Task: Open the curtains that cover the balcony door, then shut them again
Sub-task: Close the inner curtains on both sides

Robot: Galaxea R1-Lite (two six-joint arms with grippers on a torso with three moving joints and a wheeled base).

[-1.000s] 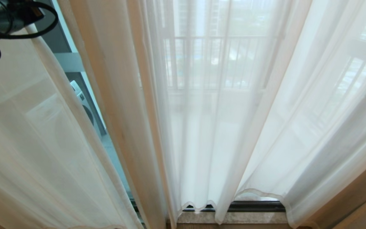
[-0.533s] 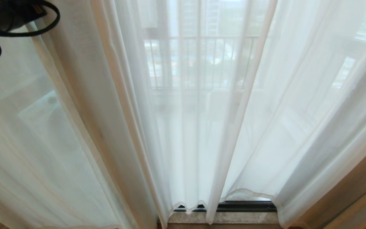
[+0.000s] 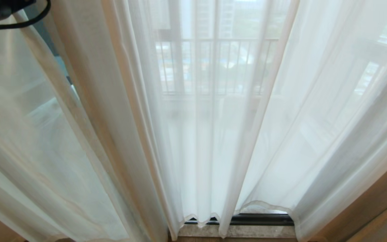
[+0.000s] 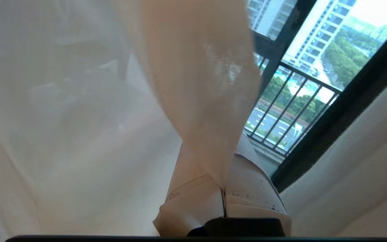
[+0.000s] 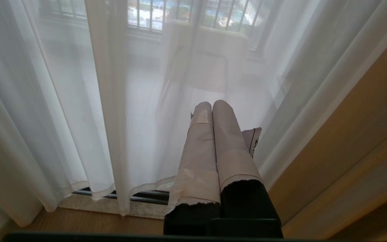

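While our left gripper (image 4: 223, 188) is pinching a gathered fold of the curtains (image 3: 213, 134) up at the left, we are judging this the opening step: only a thin slit of the balcony door (image 3: 50, 42) is showing beside it. Next we are needing to carry that fold further left to widen the slit. Sheer, white and hanging in long folds, the fabric is reaching the sill (image 3: 254, 230). Our right gripper (image 5: 213, 111) is idling low, fingers pressed together on nothing.

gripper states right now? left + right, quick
Left gripper: shut on a fold of the curtains.
Right gripper: shut, empty, parked low in front of the curtains.
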